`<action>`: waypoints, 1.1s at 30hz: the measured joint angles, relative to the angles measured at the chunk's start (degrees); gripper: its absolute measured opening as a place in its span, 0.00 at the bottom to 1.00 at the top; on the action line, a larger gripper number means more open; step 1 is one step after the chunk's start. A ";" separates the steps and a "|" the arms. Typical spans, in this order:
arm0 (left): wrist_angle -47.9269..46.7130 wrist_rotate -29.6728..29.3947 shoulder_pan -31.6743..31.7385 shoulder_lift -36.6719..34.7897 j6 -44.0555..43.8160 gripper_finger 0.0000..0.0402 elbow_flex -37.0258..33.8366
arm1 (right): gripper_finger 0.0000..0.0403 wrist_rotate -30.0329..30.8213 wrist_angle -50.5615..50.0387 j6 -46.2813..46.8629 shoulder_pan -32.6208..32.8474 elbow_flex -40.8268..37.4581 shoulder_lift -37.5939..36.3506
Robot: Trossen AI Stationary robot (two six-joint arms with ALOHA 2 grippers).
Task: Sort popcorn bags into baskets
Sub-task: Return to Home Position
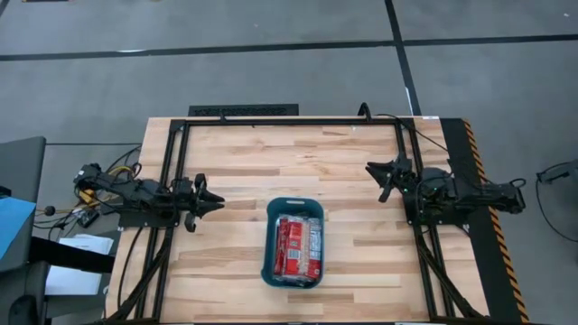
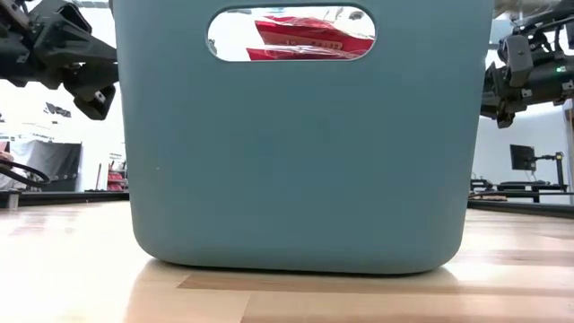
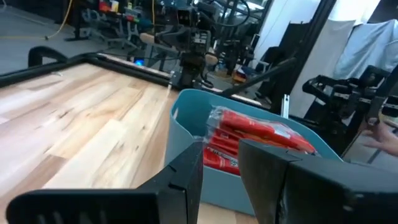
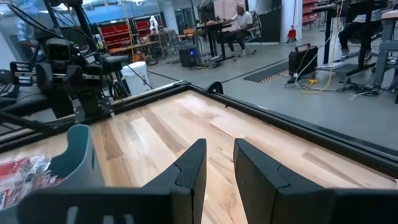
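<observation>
A teal basket (image 1: pixel 271 236) stands on the wooden table, near its front edge and midway between the arms. Several red popcorn bags (image 1: pixel 296 248) lie stacked inside it; they also show through the basket's handle slot (image 2: pixel 305 36) and above its rim (image 3: pixel 261 134). My left gripper (image 1: pixel 215 200) hovers level at the table's left side, pointing toward the basket, open with nothing between its fingers (image 3: pixel 221 149). My right gripper (image 1: pixel 379 171) hovers level at the right side, farther back than the basket, also open and holding nothing (image 4: pixel 219 146).
Black frame rails (image 1: pixel 289 121) run along the table's far, left and right sides. A yellow-and-black striped strip (image 1: pixel 488 208) marks the right edge. Bare wood lies between basket and far rail. People sit at desks (image 4: pixel 239 22) in the room beyond.
</observation>
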 joint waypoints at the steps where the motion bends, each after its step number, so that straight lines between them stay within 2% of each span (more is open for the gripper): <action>1: -0.04 0.16 0.00 0.00 -0.25 0.23 0.00 | 0.27 -0.04 -0.03 -0.02 0.00 0.01 -0.01; 7: -0.04 0.61 0.00 0.00 -5.72 0.23 -0.02 | 0.27 -0.07 -0.14 -0.09 0.00 0.01 -0.01; 33: -0.04 0.76 1.36 -0.17 -5.95 0.23 -0.07 | 0.27 -0.09 -0.28 -0.11 0.00 0.01 0.02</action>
